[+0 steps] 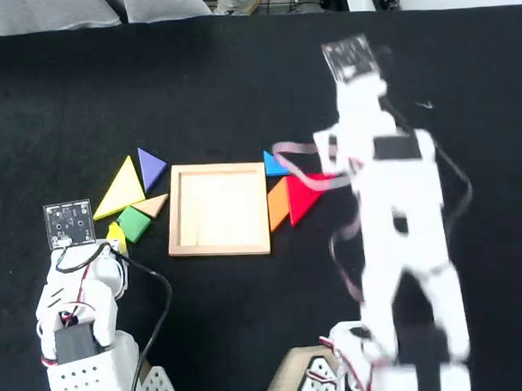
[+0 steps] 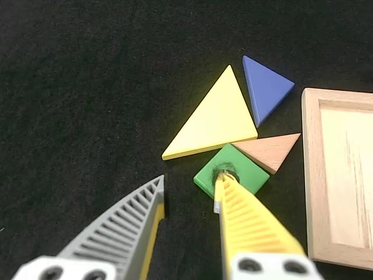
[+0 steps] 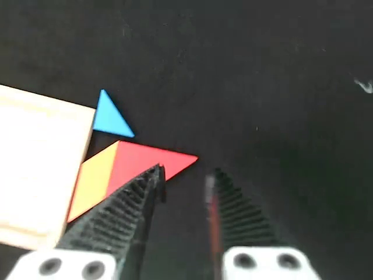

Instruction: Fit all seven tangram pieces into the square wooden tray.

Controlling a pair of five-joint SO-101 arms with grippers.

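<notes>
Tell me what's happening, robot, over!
Left gripper open, one finger on the green square. Right gripper open beside the red triangle. Tray holds no pieces yet. Nothing blocking it.

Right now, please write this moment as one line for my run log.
tray: nothing in it | left gripper: open, fingertip at green square | right gripper: open, near red triangle

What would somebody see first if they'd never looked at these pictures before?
Probably the pale square wooden tray in the middle of the black table, with bright pieces beside it: a big yellow triangle and a green square on one side, a red triangle on the other. Next, the open left gripper, with its yellow finger at the green square.
</notes>
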